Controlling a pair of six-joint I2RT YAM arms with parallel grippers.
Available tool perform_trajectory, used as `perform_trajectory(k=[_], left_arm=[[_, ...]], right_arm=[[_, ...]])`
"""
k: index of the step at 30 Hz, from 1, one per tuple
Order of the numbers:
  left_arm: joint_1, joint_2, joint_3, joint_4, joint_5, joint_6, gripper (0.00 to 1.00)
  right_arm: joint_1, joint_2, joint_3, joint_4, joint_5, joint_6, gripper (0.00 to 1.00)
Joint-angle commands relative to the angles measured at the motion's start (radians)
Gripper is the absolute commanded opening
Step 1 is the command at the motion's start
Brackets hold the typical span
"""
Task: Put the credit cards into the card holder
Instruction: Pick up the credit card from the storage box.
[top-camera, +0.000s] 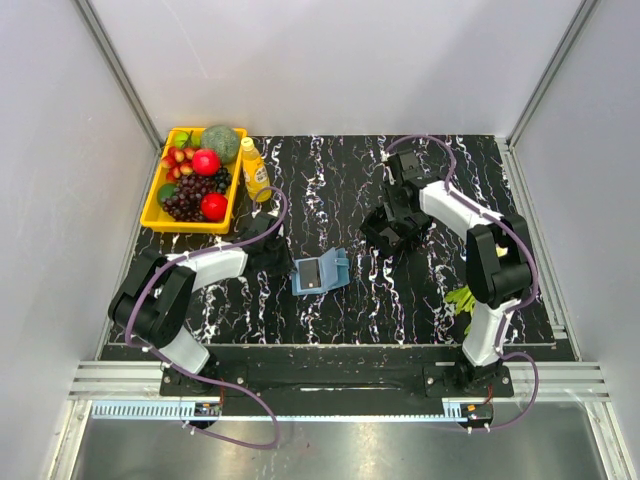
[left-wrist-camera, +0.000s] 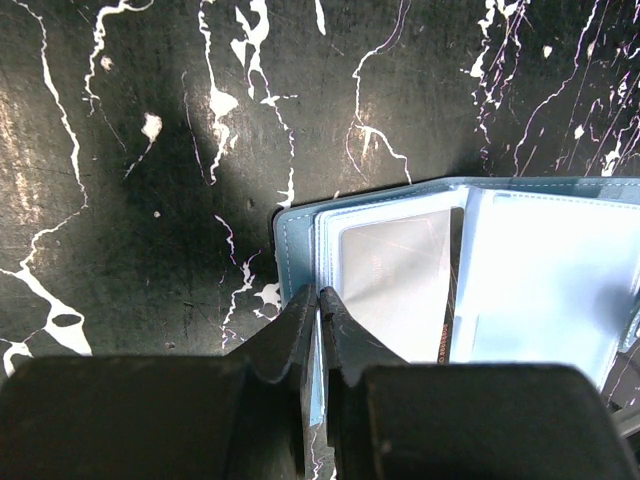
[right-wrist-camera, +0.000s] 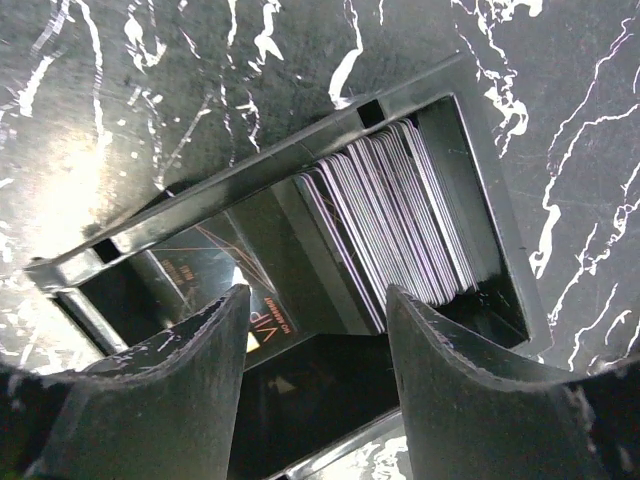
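The blue card holder (top-camera: 320, 272) lies open on the black marbled table, and a grey card (left-wrist-camera: 395, 270) shows in a clear pocket of it (left-wrist-camera: 540, 270). My left gripper (left-wrist-camera: 320, 295) is shut on the holder's near-left edge, a thin blue flap pinched between the fingers. In the right wrist view, several credit cards (right-wrist-camera: 400, 215) stand on edge in a black box-like frame (right-wrist-camera: 300, 155). A dark card with "VIP" lettering (right-wrist-camera: 215, 265) leans at the other end of the frame. My right gripper (right-wrist-camera: 318, 295) hovers open over the frame, with nothing between its fingers.
A yellow tray (top-camera: 150, 212) of fruit sits at the back left, with a yellow bottle (top-camera: 254, 170) beside it. A green object (top-camera: 460, 298) lies by the right arm's base. The black frame (top-camera: 392, 228) stands right of centre.
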Motion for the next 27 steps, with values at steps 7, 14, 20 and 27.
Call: perform_trajectory(k=[7,14,20,27], left_arm=[[-0.002,0.025,0.023,-0.021,0.037,0.025,0.10],[-0.001,0.034,0.020,-0.014,0.042,0.024,0.10],[-0.002,0.037,0.019,-0.011,0.045,0.025,0.10],[0.002,0.035,0.005,-0.004,0.048,0.024,0.10]], right_arm=[[-0.001,0.071,0.037,0.013,0.124,-0.127,0.66],[0.016,0.113,0.032,0.034,0.176,-0.143,0.67],[0.027,0.154,0.031,0.036,0.205,-0.136,0.62],[0.028,0.162,0.031,0.039,0.214,-0.133,0.54]])
